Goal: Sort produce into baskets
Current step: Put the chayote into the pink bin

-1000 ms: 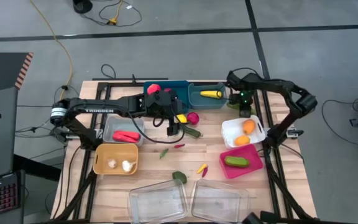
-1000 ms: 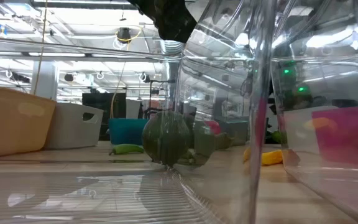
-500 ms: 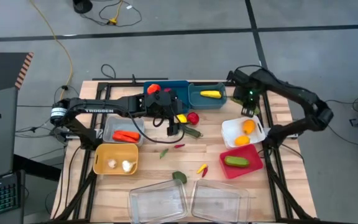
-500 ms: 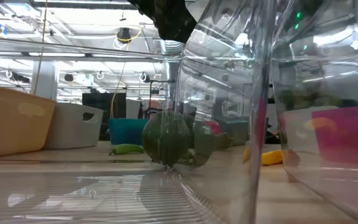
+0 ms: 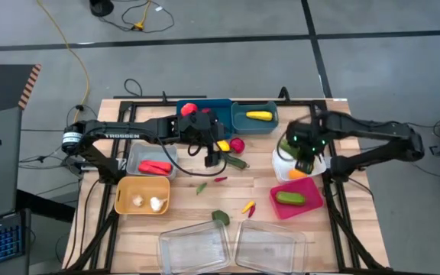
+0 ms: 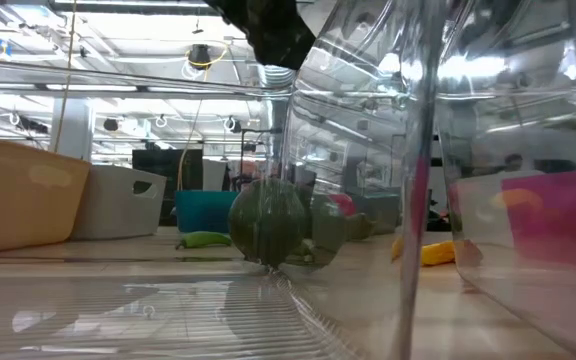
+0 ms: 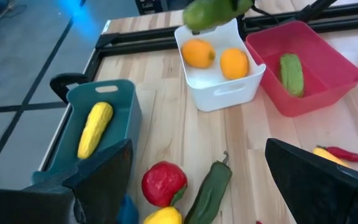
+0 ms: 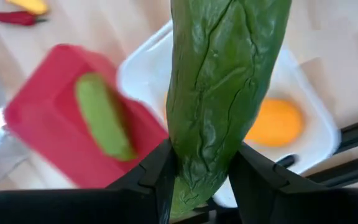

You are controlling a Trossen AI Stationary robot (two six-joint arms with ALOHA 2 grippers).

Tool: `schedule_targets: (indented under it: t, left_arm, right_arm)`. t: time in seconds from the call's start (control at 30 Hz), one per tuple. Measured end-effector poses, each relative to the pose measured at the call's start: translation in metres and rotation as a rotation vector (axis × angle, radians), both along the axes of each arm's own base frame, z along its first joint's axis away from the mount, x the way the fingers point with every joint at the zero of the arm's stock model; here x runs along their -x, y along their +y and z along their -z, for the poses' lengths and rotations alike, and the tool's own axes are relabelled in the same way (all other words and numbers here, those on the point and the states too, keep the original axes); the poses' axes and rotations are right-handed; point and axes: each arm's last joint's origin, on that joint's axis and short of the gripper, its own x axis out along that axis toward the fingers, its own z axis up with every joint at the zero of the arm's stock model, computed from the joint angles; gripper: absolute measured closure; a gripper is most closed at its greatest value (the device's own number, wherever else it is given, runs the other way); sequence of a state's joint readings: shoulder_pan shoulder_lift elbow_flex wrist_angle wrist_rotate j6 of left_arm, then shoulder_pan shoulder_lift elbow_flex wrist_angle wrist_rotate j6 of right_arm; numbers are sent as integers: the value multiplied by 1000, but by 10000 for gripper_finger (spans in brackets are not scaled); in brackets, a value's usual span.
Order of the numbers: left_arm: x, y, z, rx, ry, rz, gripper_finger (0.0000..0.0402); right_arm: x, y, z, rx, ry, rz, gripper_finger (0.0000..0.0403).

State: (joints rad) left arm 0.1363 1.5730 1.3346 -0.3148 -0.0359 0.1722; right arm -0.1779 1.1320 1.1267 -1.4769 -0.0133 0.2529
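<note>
The sorting is looking about half done. A yellow corn cob [image 5: 259,115] is lying in the teal bin [image 5: 254,121], two oranges [image 7: 219,58] are sitting in the white bin [image 7: 219,93], a green cucumber [image 5: 289,198] is resting in the magenta-red bin [image 5: 296,200], two pale pieces are lying in the tan-yellow bin [image 5: 142,195], and a red piece is showing in the grey bin [image 5: 151,161].

The right gripper [image 5: 303,156] is hanging above the white bin with its fingers clenched around a long green cucumber [image 8: 225,93], which is standing between them over the white and magenta-red bins; it probably belongs with the other cucumber.

The left gripper [image 5: 211,156] is hovering near the middle of the table [image 5: 189,214], fingers spread apart and holding nothing, over a red pepper [image 7: 163,183], a dark green pepper [image 7: 210,188] and a yellow piece [image 7: 163,216].

Still loose on the wood are a small red chili [image 5: 220,179], a yellow and a red piece [image 5: 248,206] near the magenta-red bin, and a round green piece [image 5: 220,217] touching a clear tray [image 5: 193,248]. Both clear trays are waiting empty.

The table is pale wooden planks in a black frame, standing on a grey floor with cables trailing; the low view is showing a bright room with ceiling lights behind.
</note>
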Motion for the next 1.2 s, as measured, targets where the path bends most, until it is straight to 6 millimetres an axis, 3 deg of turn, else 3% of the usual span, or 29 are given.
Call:
schedule_targets:
  t: [0.37,0.63,0.9,1.2]
  left_arm:
    - [5,-1,7,89,73,-54,48]
    - [9,-4,13,123,154,-43,48]
    - [13,-23,19,140,247,69,48]
    - [14,-43,21,138,277,127,48]
  right_arm:
    - [-17,74,5,-67,-65,-49,244]
    - [-32,111,23,-66,-9,-105,243]
    - [-45,133,50,-15,119,-168,243]
    - [-48,137,65,12,250,-176,243]
